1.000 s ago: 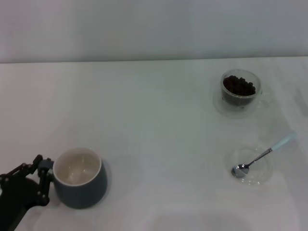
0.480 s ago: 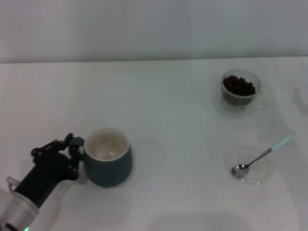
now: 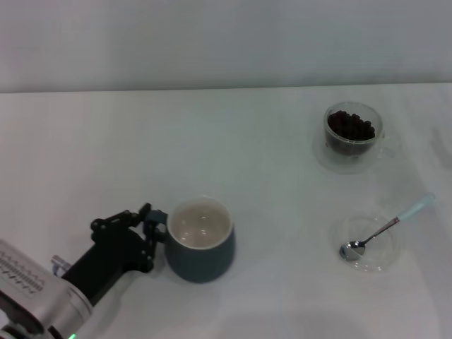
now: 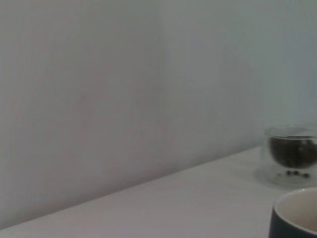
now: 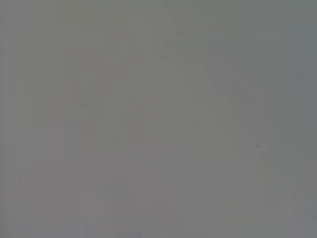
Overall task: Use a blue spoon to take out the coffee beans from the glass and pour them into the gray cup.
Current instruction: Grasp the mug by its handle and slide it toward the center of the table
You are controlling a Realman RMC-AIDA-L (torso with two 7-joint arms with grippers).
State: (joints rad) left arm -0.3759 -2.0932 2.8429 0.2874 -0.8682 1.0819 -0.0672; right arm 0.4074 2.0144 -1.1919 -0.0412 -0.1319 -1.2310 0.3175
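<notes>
The left gripper [image 3: 150,236] jaws are pinching the gray cup [image 3: 200,240] by its handle side (cup standing upright on the bench [image 3: 233,155]).

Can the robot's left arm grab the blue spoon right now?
Probably not. The left gripper is busy holding the gray cup by its handle, and the blue spoon lies far off on the right, on a clear saucer.
</notes>
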